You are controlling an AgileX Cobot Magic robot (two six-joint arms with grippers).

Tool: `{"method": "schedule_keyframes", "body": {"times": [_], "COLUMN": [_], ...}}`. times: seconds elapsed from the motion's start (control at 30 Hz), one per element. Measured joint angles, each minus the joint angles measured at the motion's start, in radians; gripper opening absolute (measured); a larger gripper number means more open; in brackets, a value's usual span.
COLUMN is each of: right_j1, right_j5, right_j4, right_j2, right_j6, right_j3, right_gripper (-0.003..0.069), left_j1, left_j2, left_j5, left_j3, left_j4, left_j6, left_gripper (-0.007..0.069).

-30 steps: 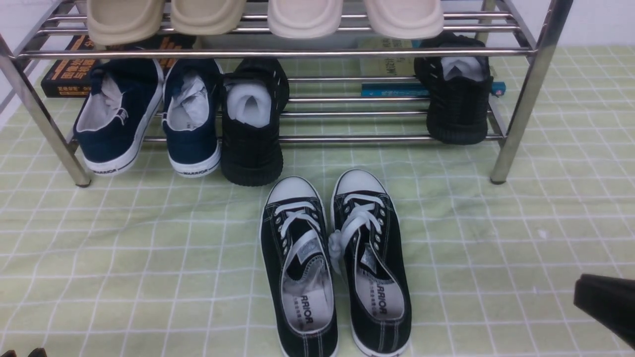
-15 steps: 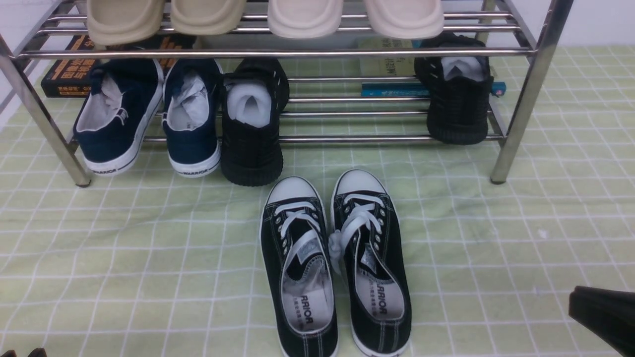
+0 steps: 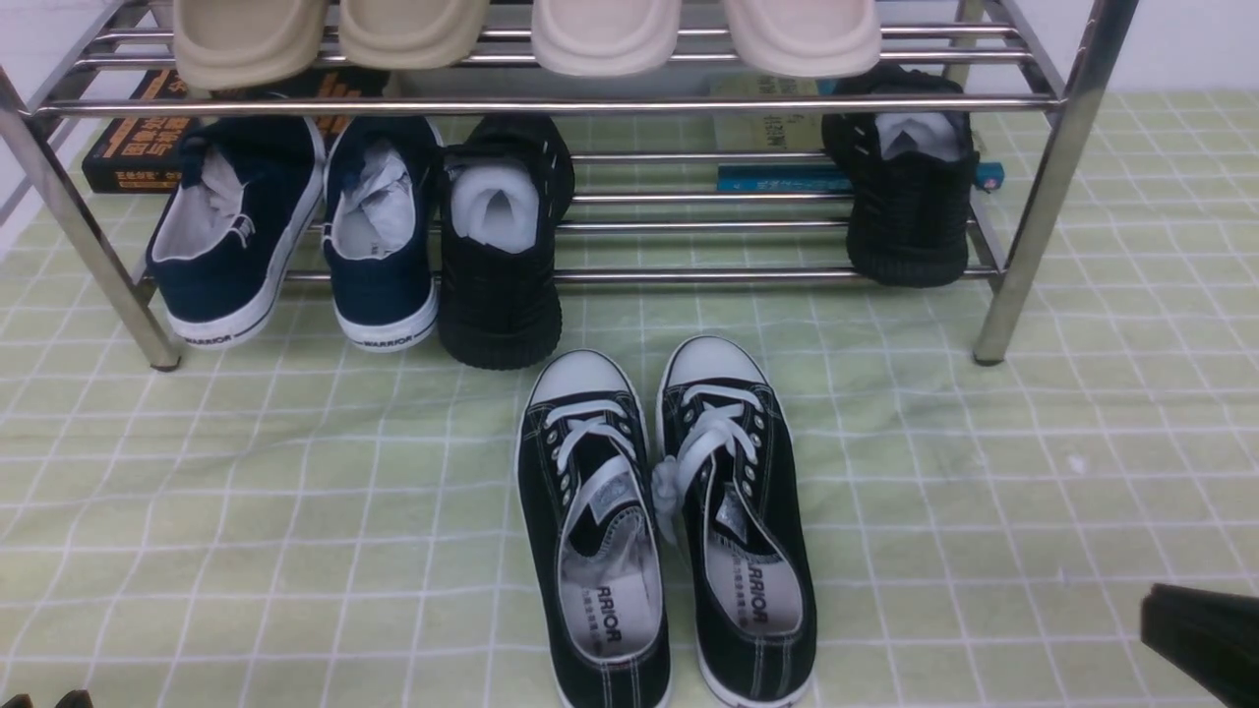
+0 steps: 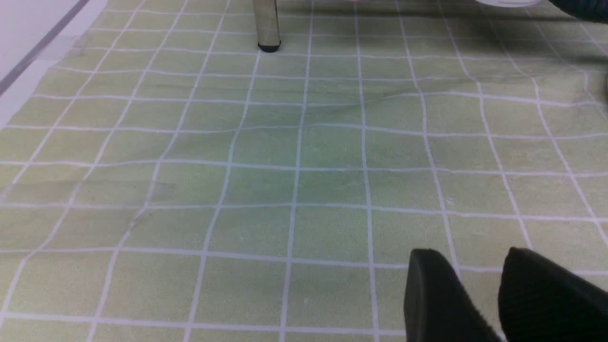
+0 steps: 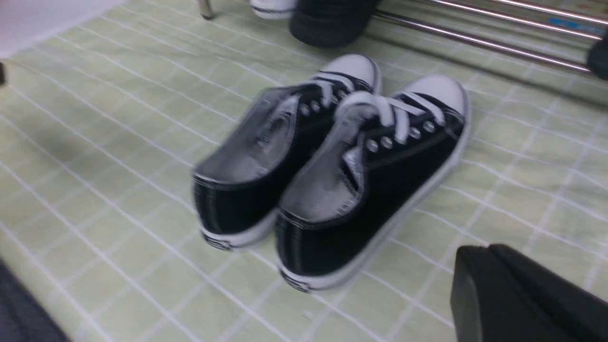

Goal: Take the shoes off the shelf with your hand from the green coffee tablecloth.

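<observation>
The shoes (image 3: 590,492), a pair of black canvas sneakers with white laces and toe caps, stand side by side on the green coffee tablecloth (image 3: 246,492), toes toward the shelf (image 3: 551,103). They are off the shelf, just in front of its lower tier. The right wrist view shows the shoes (image 5: 389,175) from behind their heels, blurred. My right gripper (image 3: 1200,629) (image 5: 489,256) is shut and empty, low at the right, well clear of the pair. My left gripper (image 4: 470,256) hovers over bare cloth at the near left, open with nothing between its fingers. The hand is out of view.
On the lower tier sit two navy sneakers (image 3: 231,236) and two black knit shoes (image 3: 497,265) (image 3: 910,197). Beige slippers (image 3: 413,29) line the upper tier. Books (image 3: 128,147) lie behind the rack. A chrome leg (image 4: 267,23) stands ahead of the left gripper.
My right gripper has sunk toward the bottom right corner of the front view. The shoes and the left gripper have not moved.
</observation>
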Motion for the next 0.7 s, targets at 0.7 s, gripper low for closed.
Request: {"method": "schedule_keyframes", "body": {"times": [0.7], "right_j1": [-0.713], "right_j5": [0.051], "right_j4": [0.169], "right_j2": [-0.417], "right_j6": [-0.221], "right_j3": [0.321], "right_gripper": [0.0028], "left_j1": [0.000], "left_j2": [0.000], "left_j5": [0.000], "left_j3": [0.000], "left_j4": [0.000], "left_j6": [0.000], "left_gripper": [0.0239]}}
